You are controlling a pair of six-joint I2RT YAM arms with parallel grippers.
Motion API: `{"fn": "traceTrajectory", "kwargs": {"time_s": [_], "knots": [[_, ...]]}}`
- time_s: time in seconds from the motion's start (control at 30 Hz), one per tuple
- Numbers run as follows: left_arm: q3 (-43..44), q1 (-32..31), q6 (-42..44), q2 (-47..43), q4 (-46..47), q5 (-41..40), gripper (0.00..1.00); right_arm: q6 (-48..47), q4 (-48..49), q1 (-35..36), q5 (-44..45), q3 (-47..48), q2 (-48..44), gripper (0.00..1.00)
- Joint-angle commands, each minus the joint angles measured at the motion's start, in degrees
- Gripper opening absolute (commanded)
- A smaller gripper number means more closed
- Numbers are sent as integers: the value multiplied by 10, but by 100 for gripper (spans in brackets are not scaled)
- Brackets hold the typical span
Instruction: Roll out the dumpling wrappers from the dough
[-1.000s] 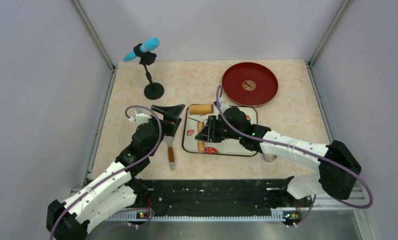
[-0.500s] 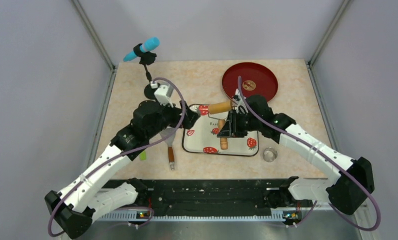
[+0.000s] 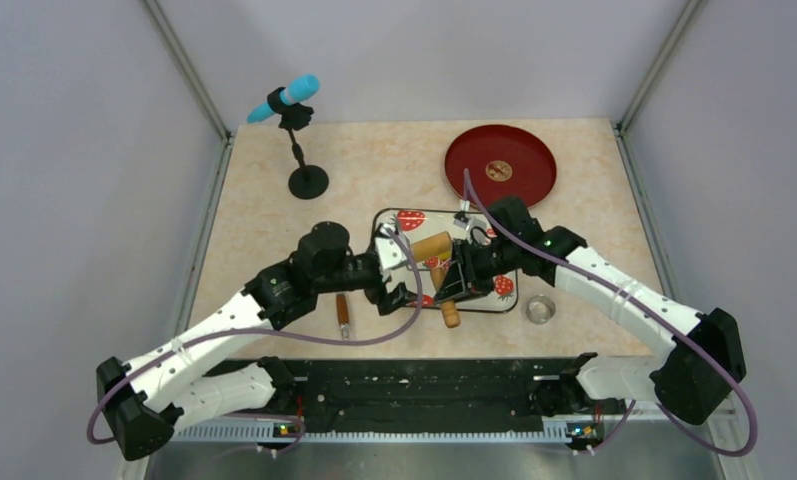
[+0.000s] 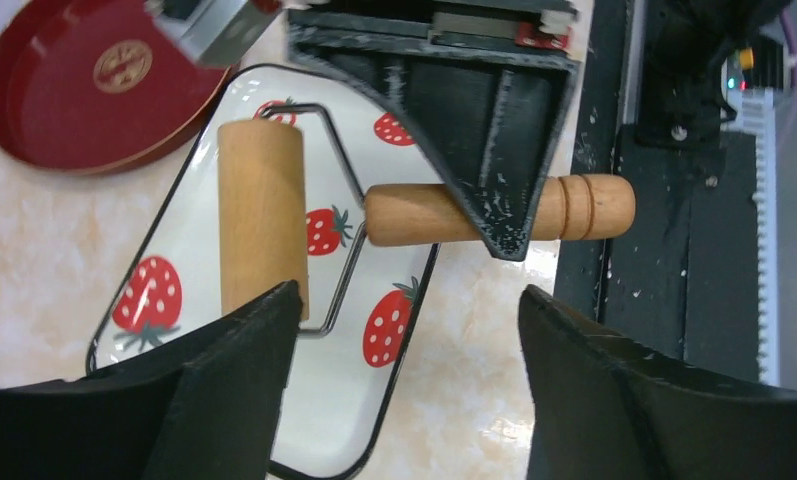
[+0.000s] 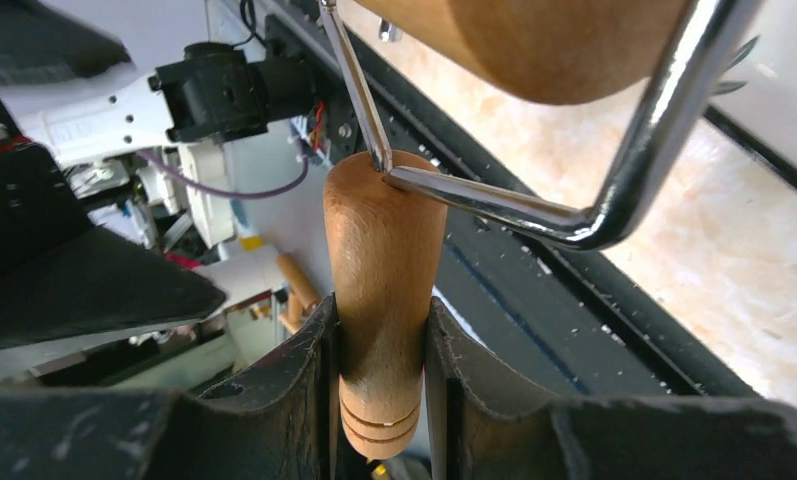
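None of the three views shows where the dough lies. The roller [image 4: 261, 210] has its drum over the strawberry tray [image 4: 319, 400] and its handle clamped between the right fingers [image 5: 274, 420]. The left fingers [image 4: 224, 390] stand wide apart near the drum, holding nothing.

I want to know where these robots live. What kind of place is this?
Probably a robot lab bench set up like a pretend kitchen. A left arm and a right arm are bolted at the edge of the table inside plain walls, with a strawberry tray and a wooden roller in front.
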Motion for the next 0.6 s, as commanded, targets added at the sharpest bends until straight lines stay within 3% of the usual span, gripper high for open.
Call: {"fn": "traceTrajectory", "kwargs": {"time_s": [0.0,0.17,0.57], "knots": [[-21,-49,144,5,38,-16,80,24,45,-2,-72,-7,-6,0],[-30,-58,163,26,54,-51,62,32,47,-2,-87,-15,-14,0],[-45,-59,161,63,69,-38,52,48,59,-2,-104,-13,-27,0]]}}
